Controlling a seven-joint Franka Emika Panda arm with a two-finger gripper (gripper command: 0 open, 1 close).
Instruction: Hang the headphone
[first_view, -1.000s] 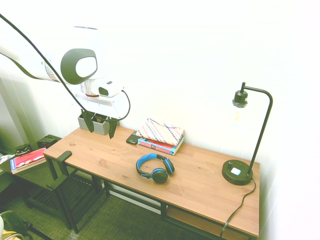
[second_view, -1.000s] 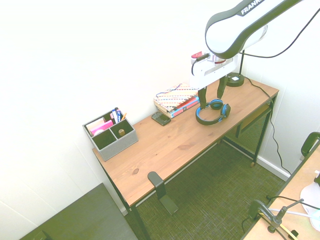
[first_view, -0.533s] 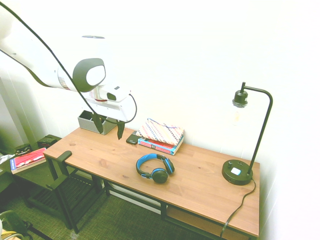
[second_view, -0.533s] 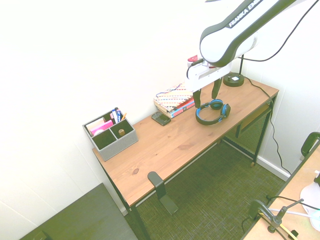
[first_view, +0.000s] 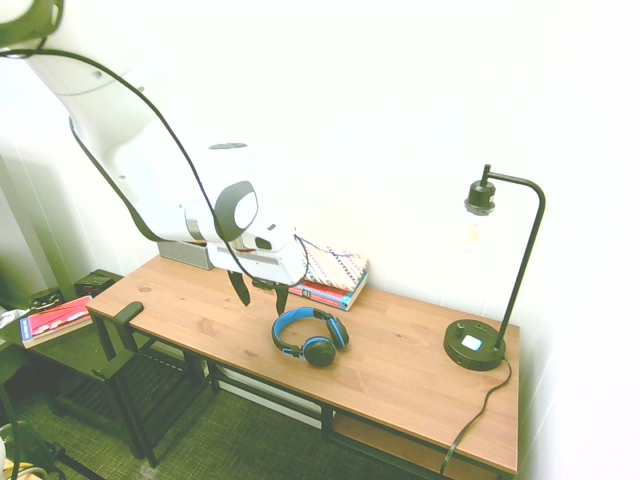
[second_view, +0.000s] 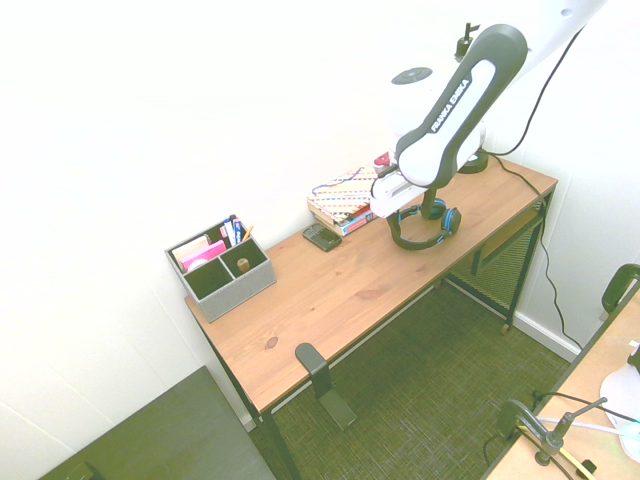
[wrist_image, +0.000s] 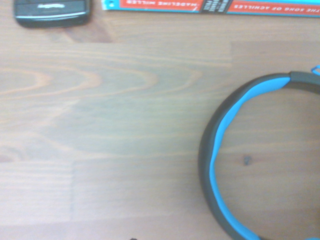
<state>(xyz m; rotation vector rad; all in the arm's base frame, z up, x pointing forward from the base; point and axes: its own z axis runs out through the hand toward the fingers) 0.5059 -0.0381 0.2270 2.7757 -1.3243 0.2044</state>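
Gripper: the gripper (first_view: 261, 295) pointed straight down with its two dark fingers apart and nothing between them; it hung above the desk top, just off the headband's curve, at about 9 o'clock of the headphone in the first exterior view.
Headphone: the headphone (first_view: 310, 335) lay flat on the wooden desk (first_view: 400, 375), blue band arched toward the organizer's end, black ear cups toward the lamp's end; not touched by the fingers.
Wrist view: a blue and black arc of the headband (wrist_image: 220, 165) showed on bare wood, with the edge of a book and a dark phone-like device (wrist_image: 50, 12) near the far rim of the picture.
Books: a stack of books (first_view: 325, 272) with a patterned cover on top sat at roughly 12 o'clock of the headphone, against the wall.
Lamp: a black desk lamp (first_view: 490, 290) stood at about 3 o'clock, well apart from the headphone.
Organizer: a grey desk organizer (second_view: 220, 268) with pens stood at the desk's other end.
Hook: a black bracket (second_view: 312, 365) stuck out from the desk's front edge, well apart from the headphone.
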